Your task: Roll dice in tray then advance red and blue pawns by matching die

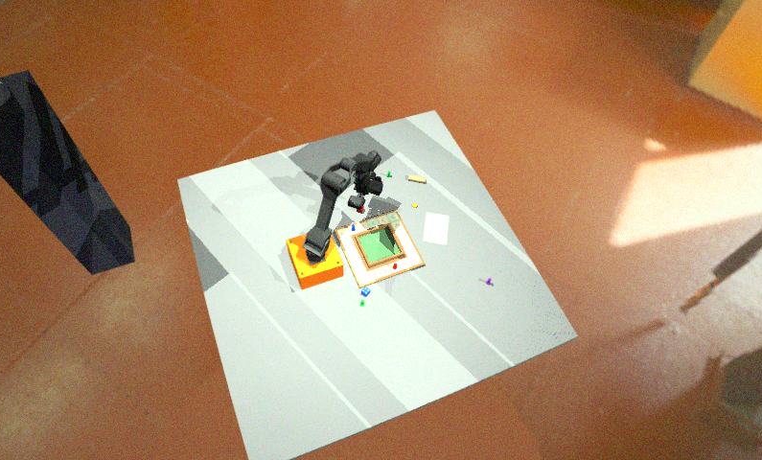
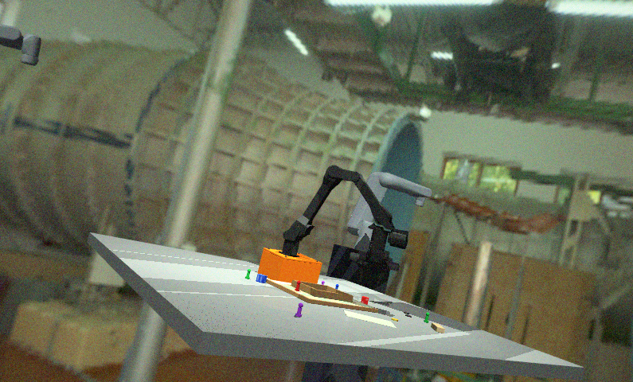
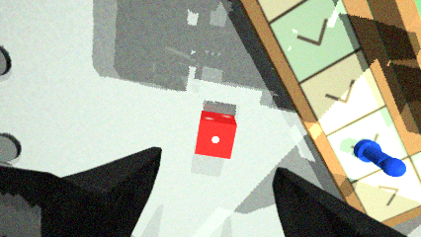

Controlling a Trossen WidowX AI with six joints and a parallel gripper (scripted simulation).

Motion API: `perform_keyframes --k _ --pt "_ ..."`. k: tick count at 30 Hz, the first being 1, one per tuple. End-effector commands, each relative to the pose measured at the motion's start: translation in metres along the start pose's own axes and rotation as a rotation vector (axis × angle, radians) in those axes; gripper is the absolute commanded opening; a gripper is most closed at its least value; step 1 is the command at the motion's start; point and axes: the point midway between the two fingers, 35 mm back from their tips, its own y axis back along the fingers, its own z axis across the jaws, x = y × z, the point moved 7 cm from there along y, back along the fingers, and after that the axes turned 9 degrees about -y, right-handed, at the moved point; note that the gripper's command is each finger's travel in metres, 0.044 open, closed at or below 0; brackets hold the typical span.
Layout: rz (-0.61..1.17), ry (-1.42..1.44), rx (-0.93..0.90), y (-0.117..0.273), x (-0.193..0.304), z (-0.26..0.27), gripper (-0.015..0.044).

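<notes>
My gripper (image 3: 217,166) is open and empty, above the red die. The red die (image 1: 360,211) (image 2: 365,300) (image 3: 215,139) lies on the table outside the board, one pip facing the wrist camera; the finger tips show either side, lower in that view. The blue die (image 1: 365,290) (image 2: 261,278) lies on the table beside the board's near edge. The tray (image 1: 376,247) (image 2: 329,292) is green inside and holds no die. The red pawn (image 1: 395,265) (image 2: 298,286) and blue pawn (image 1: 353,227) (image 2: 337,286) (image 3: 393,167) stand on the board's track (image 1: 412,256), which has arrows in the wrist view.
Green pawns (image 1: 389,174) (image 1: 362,303), a purple pawn (image 1: 488,281) (image 2: 298,309), a tan block (image 1: 416,178) (image 2: 437,327), a yellow disc (image 1: 414,205) and a pale sheet (image 1: 436,227) lie around the board. Dark discs (image 3: 7,148) lie left in the wrist view. The orange base (image 1: 322,276) adjoins the board.
</notes>
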Motion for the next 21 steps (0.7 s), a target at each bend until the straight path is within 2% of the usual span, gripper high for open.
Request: perform_keyframes --k 1,21 --pt "0.006 0.015 0.007 -0.009 0.005 -0.002 0.0275" --pt "0.006 0.015 0.007 -0.043 0.005 -0.001 0.0275"
